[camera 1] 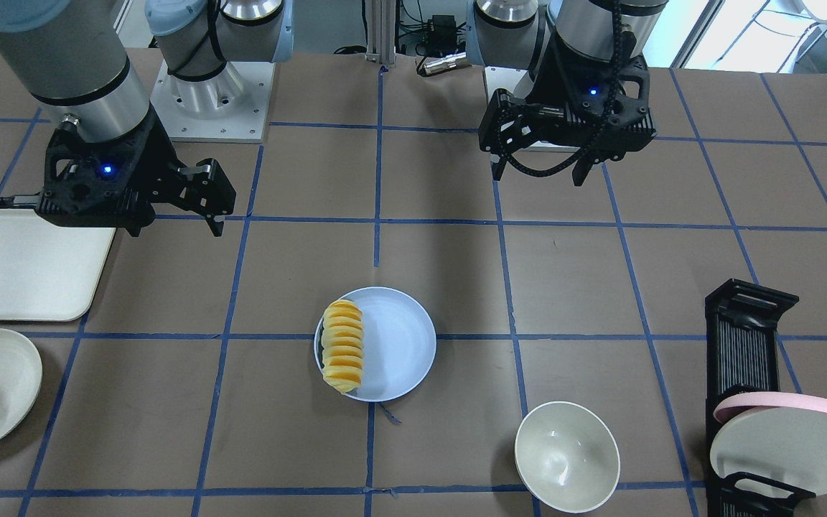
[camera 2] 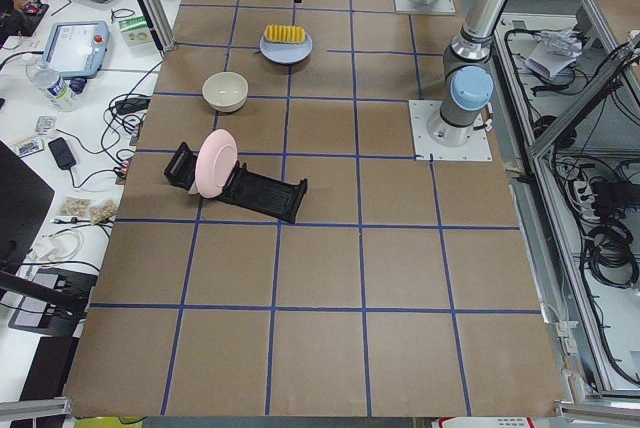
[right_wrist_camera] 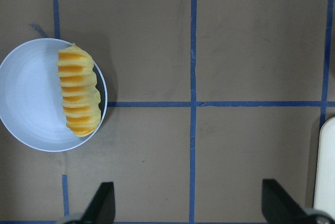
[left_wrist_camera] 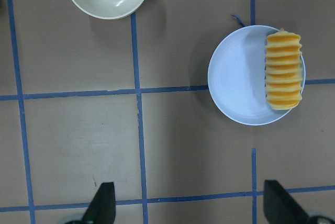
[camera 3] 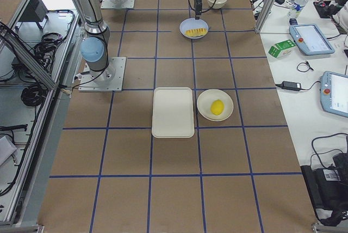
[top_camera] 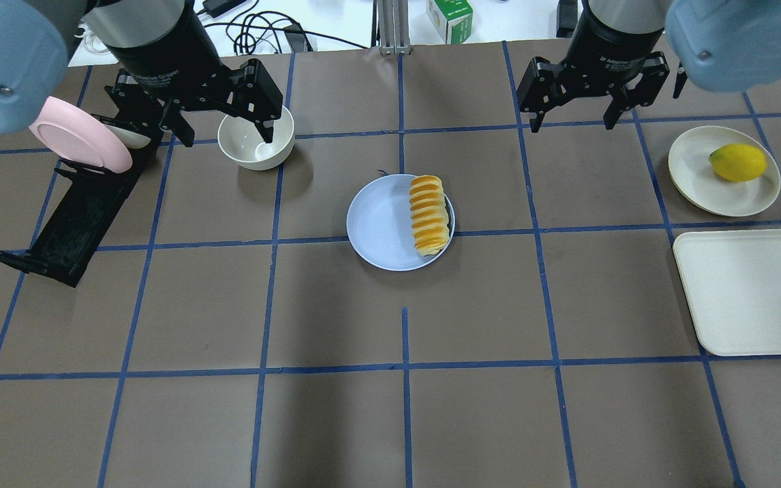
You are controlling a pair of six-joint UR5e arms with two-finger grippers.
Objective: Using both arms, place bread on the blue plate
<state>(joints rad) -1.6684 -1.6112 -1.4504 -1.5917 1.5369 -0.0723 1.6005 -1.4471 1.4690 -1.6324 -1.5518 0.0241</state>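
The bread (top_camera: 429, 215) is lying flat on the blue plate (top_camera: 380, 224), its ridged orange top facing up. It is sitting off-centre, along the edge of the plate that is toward the robot's right, with both ends reaching close to the rim and the rest of the plate showing bare beside it. The plate is resting on the brown tabletop (top_camera: 404, 407) near its middle, across a line of blue tape.

Nothing is touching the bread. The left pincer (camera 1: 539, 172) is hanging above the tabletop, well apart from the plate on the robot's left, with its fingers spread wide and nothing between them. The right pincer (top_camera: 575, 122) is hanging in the same way on the other side, also spread wide and carrying nothing. In each wrist view the two fingertips are showing far apart over bare tabletop, with the plate and bread off to one side.

A cream bowl (top_camera: 255, 137) is standing on the robot's left, seen just under the left pincer in the overhead view. Farther left, a black dish rack (top_camera: 78, 210) is holding a pink-rimmed plate (top_camera: 78, 135) on edge. On the right, a yellow fruit (top_camera: 737, 163) is sitting on a cream plate (top_camera: 692, 183), just beside a cream tray (top_camera: 750, 291).
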